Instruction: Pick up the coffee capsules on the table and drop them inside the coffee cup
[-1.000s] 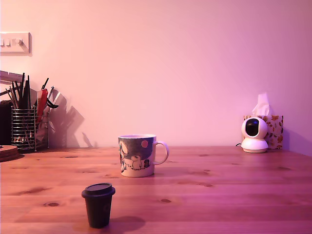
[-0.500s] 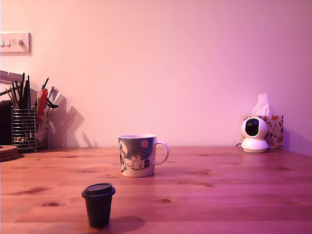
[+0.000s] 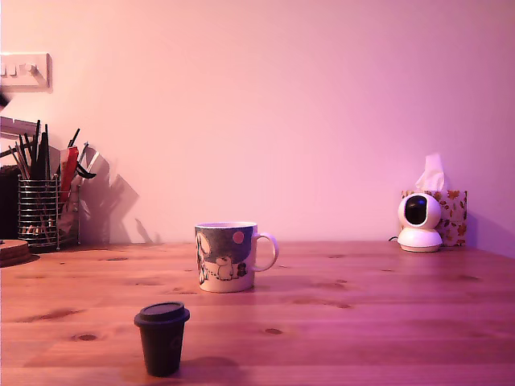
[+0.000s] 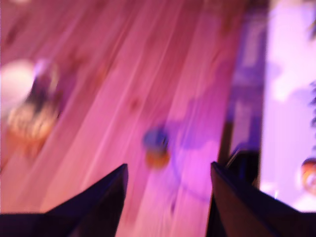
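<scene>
Nearest you in the exterior view, a dark coffee capsule stands upright close to the desk's front edge, toward the exterior view's left; its base is almost cut off by the frame. Behind it, near the middle of the desk, the coffee cup stands upright with its handle toward the exterior view's right, well apart from the capsule. You cannot see into the cup from this angle.

Along the desk's back edge, a wire utensil holder sits at the exterior view's left, and a small white camera stands in front of a tissue box at the right. Nothing stands between the capsule and the cup.

The wrist view is badly blurred. You see the two dark fingers spread wide, holding nothing and touching nothing, with bare desk between them. Beyond the gripper lies a smeared blue-and-orange blob you cannot identify.
</scene>
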`<control>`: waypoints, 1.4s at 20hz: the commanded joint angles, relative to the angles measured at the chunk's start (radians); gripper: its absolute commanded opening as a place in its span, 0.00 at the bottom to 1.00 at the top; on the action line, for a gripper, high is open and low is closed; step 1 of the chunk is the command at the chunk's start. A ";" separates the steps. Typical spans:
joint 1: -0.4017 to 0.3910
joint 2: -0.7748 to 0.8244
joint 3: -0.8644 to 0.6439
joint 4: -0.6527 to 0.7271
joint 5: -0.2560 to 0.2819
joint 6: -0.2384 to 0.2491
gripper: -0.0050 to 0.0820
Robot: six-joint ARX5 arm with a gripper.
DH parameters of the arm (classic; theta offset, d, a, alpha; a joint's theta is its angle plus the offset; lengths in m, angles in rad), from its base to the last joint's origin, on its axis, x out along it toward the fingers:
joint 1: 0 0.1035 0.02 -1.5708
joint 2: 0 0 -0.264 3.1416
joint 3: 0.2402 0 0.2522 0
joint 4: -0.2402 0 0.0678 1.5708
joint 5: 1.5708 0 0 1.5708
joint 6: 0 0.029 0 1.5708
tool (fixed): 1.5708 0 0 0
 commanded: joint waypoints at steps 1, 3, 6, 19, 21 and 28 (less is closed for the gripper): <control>-0.003 0.005 -0.037 0.018 0.016 0.002 0.60; -0.003 0.005 -0.076 0.062 0.016 0.005 0.60; -0.003 0.005 -0.153 0.164 0.035 0.026 0.60; -0.003 0.187 -0.293 0.550 0.076 0.019 0.60; -0.003 0.245 -0.293 0.602 0.084 0.019 0.60; -0.003 0.443 -0.293 0.745 0.124 0.019 0.60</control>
